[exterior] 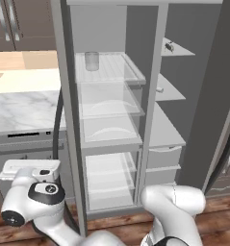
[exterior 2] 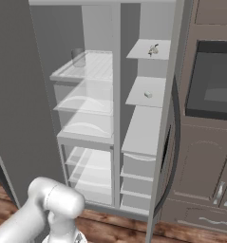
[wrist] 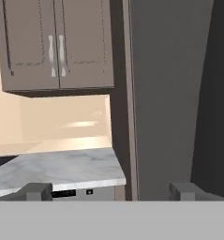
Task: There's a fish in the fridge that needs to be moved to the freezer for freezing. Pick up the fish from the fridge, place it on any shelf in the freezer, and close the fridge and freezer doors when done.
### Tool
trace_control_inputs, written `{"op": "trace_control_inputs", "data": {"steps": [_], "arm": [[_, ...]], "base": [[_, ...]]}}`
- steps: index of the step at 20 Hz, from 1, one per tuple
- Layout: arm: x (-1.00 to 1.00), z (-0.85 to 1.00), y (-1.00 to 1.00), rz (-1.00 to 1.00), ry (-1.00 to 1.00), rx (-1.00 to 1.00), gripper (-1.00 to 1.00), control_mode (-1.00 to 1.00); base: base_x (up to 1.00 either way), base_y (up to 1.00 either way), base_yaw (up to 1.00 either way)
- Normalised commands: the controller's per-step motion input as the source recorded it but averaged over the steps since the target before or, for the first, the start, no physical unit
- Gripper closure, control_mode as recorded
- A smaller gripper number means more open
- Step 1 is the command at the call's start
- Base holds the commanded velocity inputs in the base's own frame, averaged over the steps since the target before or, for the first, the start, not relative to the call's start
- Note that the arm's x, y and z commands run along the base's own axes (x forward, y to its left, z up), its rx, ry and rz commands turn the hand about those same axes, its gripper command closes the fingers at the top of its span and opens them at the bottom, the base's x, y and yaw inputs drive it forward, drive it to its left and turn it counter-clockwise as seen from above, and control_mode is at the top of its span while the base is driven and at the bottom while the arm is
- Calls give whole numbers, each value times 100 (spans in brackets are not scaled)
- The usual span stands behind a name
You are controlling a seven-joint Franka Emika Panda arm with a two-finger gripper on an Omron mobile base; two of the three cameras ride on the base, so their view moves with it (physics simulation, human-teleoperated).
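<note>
We judge the task well along: both doors (exterior: 216, 91) stand swung wide, one down the left of the cabinet and one at the right edge of the left base view, and the fish has been picked up and placed in the freezer. The fish (exterior: 168, 46) lies on the topmost shelf of the narrower right-hand compartment, in the upper right of the left base view and upper middle-right of the right base view. It reads as a tiny dark grey speck with a paler patch, far smaller than its shelf (exterior: 181, 50), too small for us to tell head from tail. The gripper (wrist: 109, 191) is released, its tips far apart with nothing between them, facing the marble counter (wrist: 62, 168) and wall cupboards (wrist: 57, 44), not the shelves. Only shutting both doors remains.
</note>
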Motion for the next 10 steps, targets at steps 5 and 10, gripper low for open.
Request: {"op": "trace_control_inputs", "data": {"steps": [5, 10], "arm": [[24, -18, -9, 0, 0, 0, -100, -100], [33, -20, -9, 0, 0, 0, -100, -100]], "base": [[0, 0, 0], [0, 0, 0]]}}
